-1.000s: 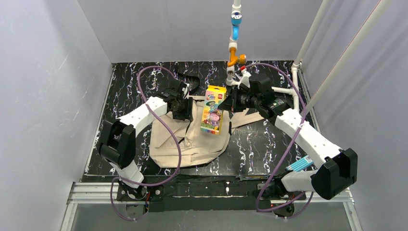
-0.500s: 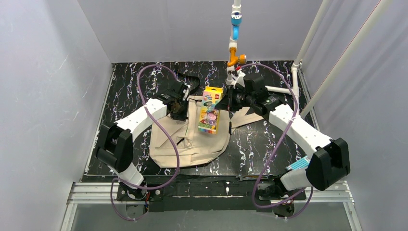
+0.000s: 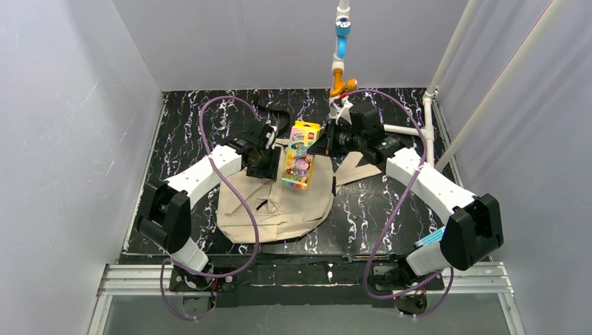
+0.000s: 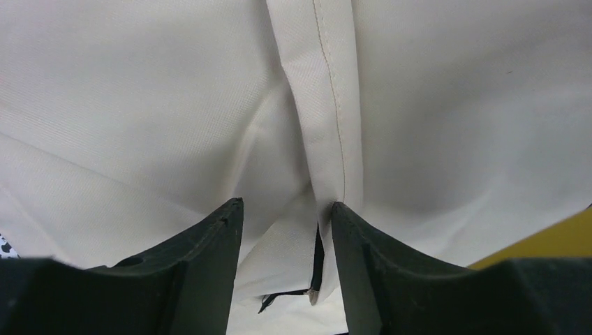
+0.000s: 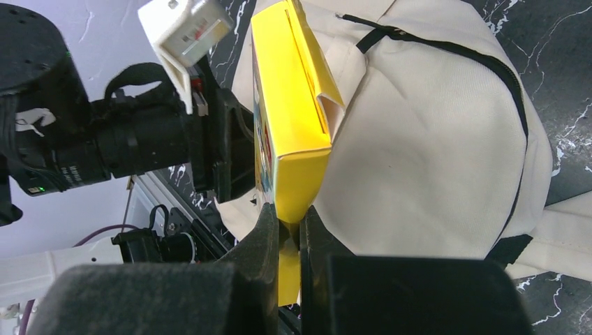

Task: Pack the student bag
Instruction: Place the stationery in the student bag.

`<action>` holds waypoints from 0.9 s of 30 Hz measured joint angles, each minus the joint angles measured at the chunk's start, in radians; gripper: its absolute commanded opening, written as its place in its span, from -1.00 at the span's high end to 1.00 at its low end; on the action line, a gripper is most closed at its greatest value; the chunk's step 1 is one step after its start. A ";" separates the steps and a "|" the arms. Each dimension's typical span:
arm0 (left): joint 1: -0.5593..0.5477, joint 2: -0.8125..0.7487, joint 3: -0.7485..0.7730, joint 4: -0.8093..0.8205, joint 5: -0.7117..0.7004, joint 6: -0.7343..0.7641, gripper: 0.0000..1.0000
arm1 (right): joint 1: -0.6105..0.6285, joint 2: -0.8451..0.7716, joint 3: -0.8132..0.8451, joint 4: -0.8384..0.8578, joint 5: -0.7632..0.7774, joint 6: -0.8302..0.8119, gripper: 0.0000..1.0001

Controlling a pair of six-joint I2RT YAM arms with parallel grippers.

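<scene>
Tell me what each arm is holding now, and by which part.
The right gripper, jaws shut, pinches the yellow box by one thin edge. The left gripper, jaws apart astride a fold of the student bag, grips nothing.

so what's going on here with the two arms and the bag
The right gripper pinches a yellow cardboard box with cartoon print by its edge, holding it over the beige fabric backpack lying on the black marbled table. The left gripper is open at the bag's far end, a fabric fold between its jaws. The box is not yet inside.
</scene>
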 measured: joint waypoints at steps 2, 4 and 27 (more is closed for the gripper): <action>-0.003 0.013 0.000 -0.011 0.000 0.005 0.21 | 0.000 0.000 0.000 0.000 0.000 0.003 0.97; -0.006 0.015 0.000 -0.016 0.001 0.006 0.22 | 0.000 0.000 0.000 0.000 0.001 0.006 0.97; -0.002 0.067 0.012 -0.021 -0.040 0.034 -0.22 | 0.000 0.000 0.000 0.000 0.000 0.006 0.97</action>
